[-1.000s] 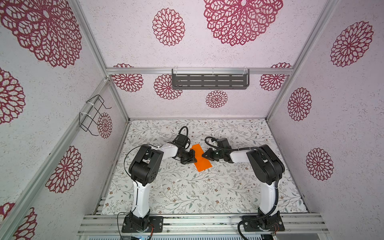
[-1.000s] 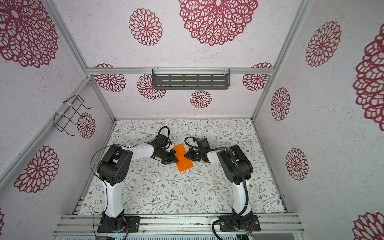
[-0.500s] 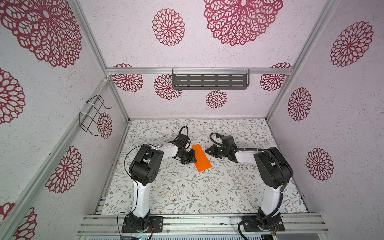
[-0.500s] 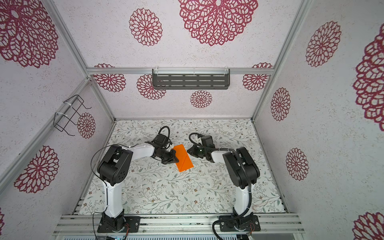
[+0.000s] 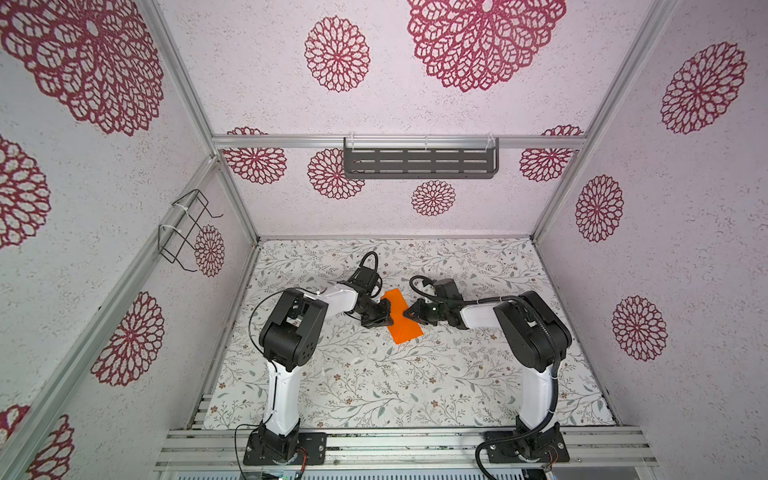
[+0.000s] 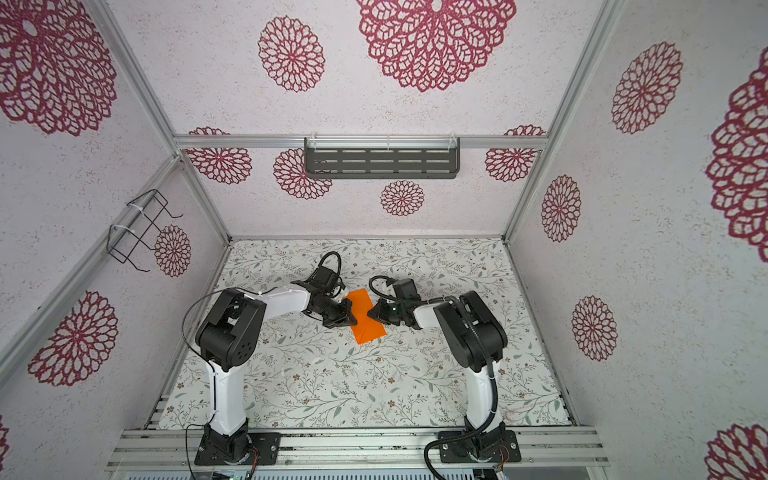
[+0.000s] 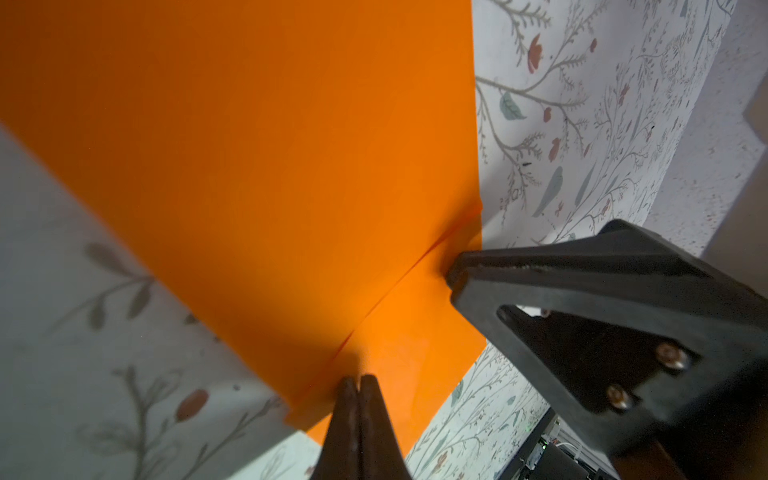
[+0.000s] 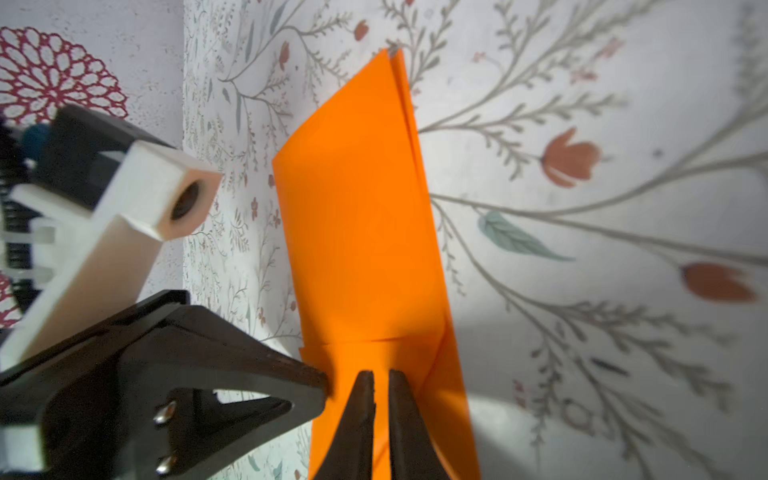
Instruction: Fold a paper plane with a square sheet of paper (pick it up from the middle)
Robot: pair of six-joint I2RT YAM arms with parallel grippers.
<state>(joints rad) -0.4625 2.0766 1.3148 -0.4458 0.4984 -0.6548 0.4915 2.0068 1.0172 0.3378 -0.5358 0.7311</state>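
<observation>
Between two hands (image 5: 386,320) (image 5: 410,315) lies one folded sheet (image 5: 403,329).

Pale, speckled walls (image 5: 490,208) close this booth in on three sides, stamped all over with dark red lace rosettes (image 5: 337,54). A silvery aluminium frame (image 5: 291,142) runs along the seams. A dark grey slotted shelf (image 5: 419,163) hangs on the back wall, and a black wire rack (image 5: 187,230) on the left one. The floor is a white cloth (image 5: 374,386) with grey-green sprigs and small red flowers, edged in front by a ribbed metal rail (image 5: 415,446). The light is soft and even.
</observation>
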